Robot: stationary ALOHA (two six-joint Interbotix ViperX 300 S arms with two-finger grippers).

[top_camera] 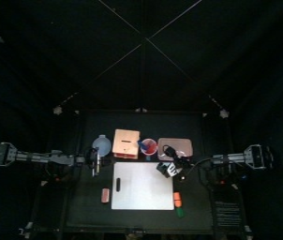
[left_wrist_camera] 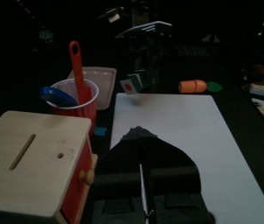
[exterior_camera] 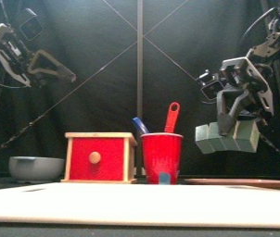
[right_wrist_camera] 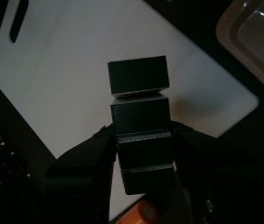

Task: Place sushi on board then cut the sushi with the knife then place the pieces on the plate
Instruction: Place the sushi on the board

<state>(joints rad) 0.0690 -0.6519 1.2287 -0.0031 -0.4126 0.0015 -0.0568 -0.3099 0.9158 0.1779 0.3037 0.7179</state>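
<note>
The right fingers (exterior_camera: 239, 116) clamp the sushi roll (exterior_camera: 227, 137) aloft over the white cutting board (top_camera: 144, 187) at 2 o'clock, ready for set-down; the left fingers (left_wrist_camera: 142, 140), closed and empty, wait at 9 o'clock

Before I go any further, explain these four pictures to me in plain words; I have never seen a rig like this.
This is a robot with two black arms at a small table. One picture looks down from above, one looks level from the table's front edge, two come from wrist cameras. The right end effector is shut on a dark green toy sushi roll, held in the air above the white cutting board. Behind the board stand a blue-grey bowl, a wooden box with a red drawer front, and a red cup holding a blue toy knife and a red toy knife. A pink tray lies at the back right. The left arm is raised at the left.
</note>
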